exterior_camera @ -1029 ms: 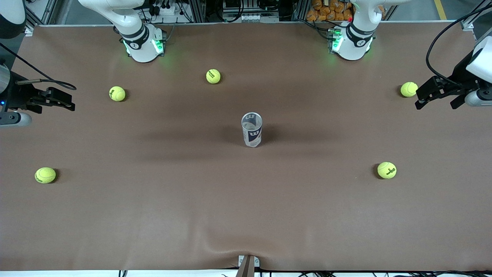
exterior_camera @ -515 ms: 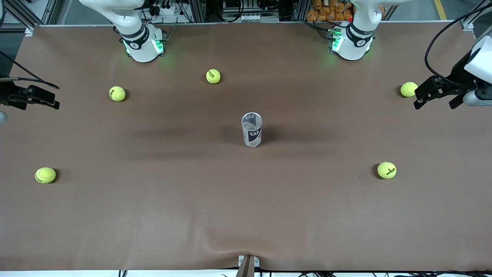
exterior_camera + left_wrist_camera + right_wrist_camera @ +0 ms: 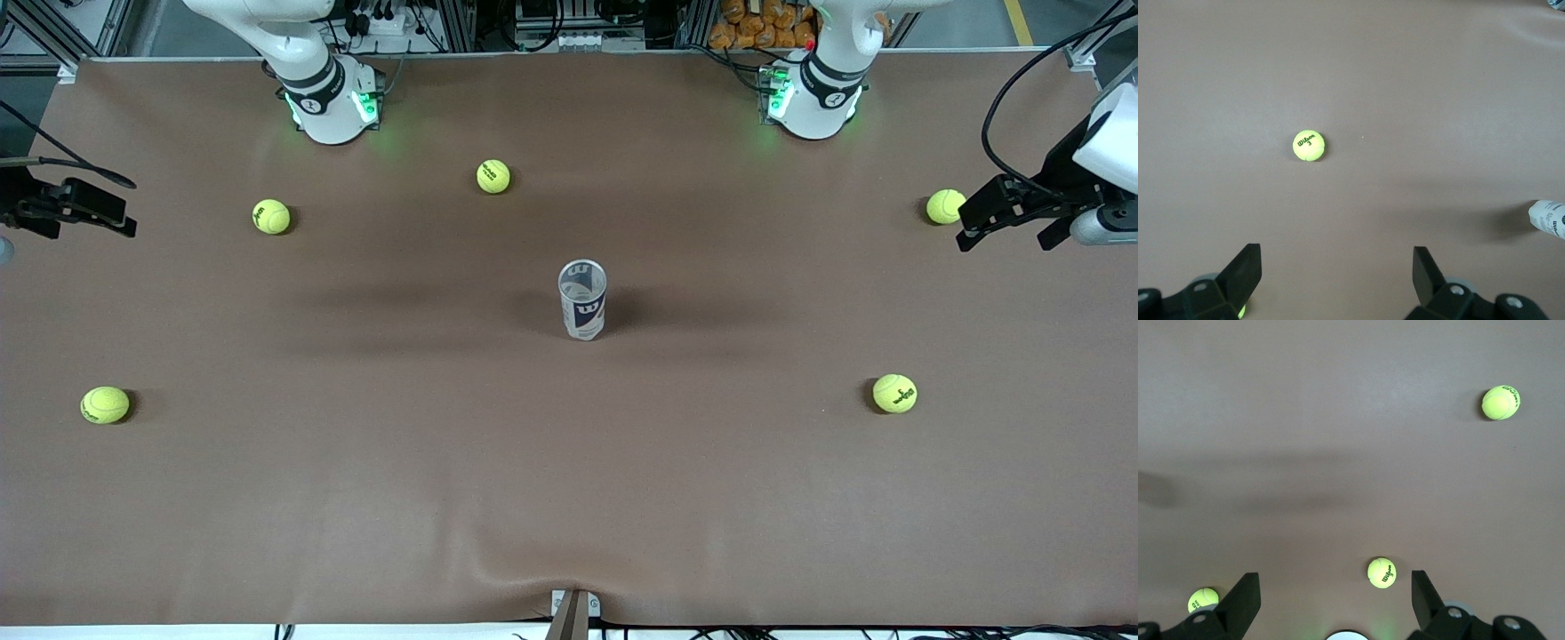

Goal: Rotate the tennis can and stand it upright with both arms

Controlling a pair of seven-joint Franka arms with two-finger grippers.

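i read the tennis can (image 3: 582, 300) as standing upright at the middle of the brown table (image 3: 569, 498), open mouth up, navy label toward the front camera. nothing touches it. the left gripper (image 3: 978, 218) hangs in the air at the left arm's end of the table, just beside a tennis ball (image 3: 945, 206), fingers spread apart and empty. the right gripper (image 3: 98, 209) hangs at the right arm's end, fingers likewise apart and empty. four more balls lie well apart from the can: (image 3: 493, 176), (image 3: 271, 217), (image 3: 105, 404), (image 3: 894, 393). in the left wrist view i see two balls (image 3: 1309, 145) and the can's edge (image 3: 1548, 218).
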